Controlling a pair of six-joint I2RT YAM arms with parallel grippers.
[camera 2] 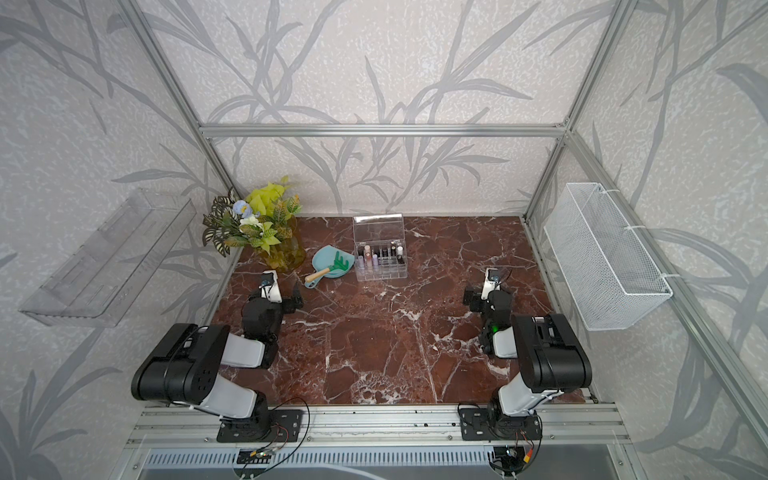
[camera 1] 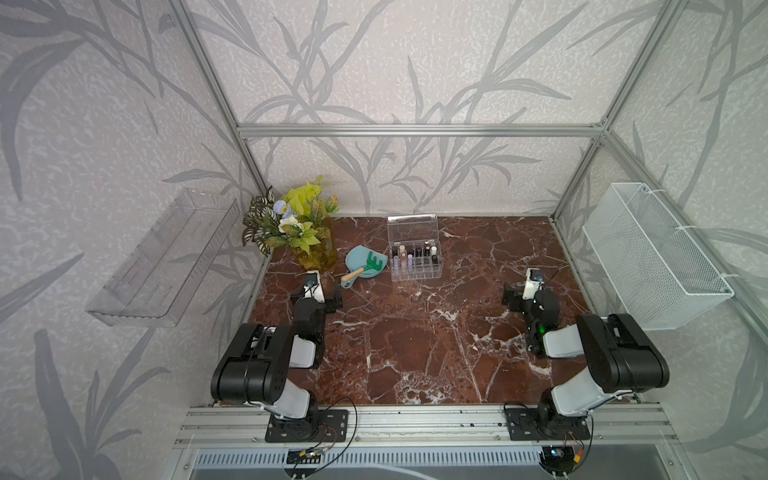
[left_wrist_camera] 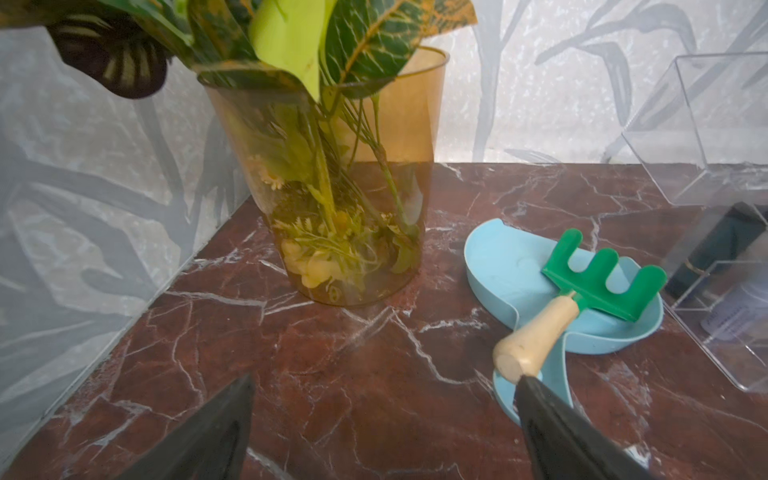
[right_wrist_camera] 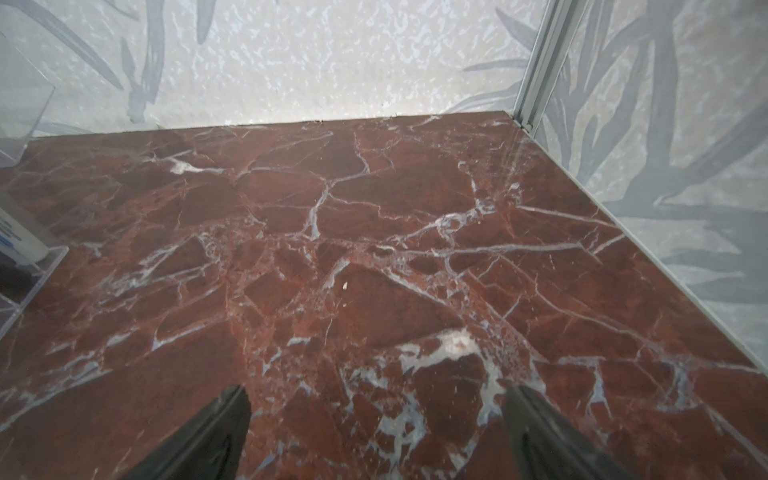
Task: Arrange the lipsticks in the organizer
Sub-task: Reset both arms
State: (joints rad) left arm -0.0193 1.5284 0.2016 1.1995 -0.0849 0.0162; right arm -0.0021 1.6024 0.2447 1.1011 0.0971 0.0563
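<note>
Looking for the danger first, I find it mostly on my left side. My left claw [left_wrist_camera: 384, 386] is released, jaws wide and holding nothing, but one finger [left_wrist_camera: 540, 407] appears just beside the wooden handle end of the green rake [left_wrist_camera: 602, 295], which lies on a blue scoop [left_wrist_camera: 507, 257]. If I swing this arm toward the organizer [camera 1: 415, 275] without lifting, I think I push the rake and scoop, and they can shove the organizer, which is just beside them. Its clear walls are hard to judge. The lid [camera 1: 412, 227] stands open and upright at the back; a touch on it may tip the light box and spill the tubes. The vase [left_wrist_camera: 332, 174] with plants is near the same arm and can fall too. My right claw [right_wrist_camera: 376, 395] is released as well, empty, over bare tabletop [right_wrist_camera: 374, 228], with only a corner of the organizer at the edge of its view.

The organizer sits at the far middle of the tabletop, near the back wall. The lipsticks [camera 1: 409, 261] stand upright in its back compartments: pale pink and lilac ones toward the scoop side, dark ones and one white toward the other. The front compartments look empty. I find no tube lying on the tabletop, so I judge the arranging is about finished.
</note>
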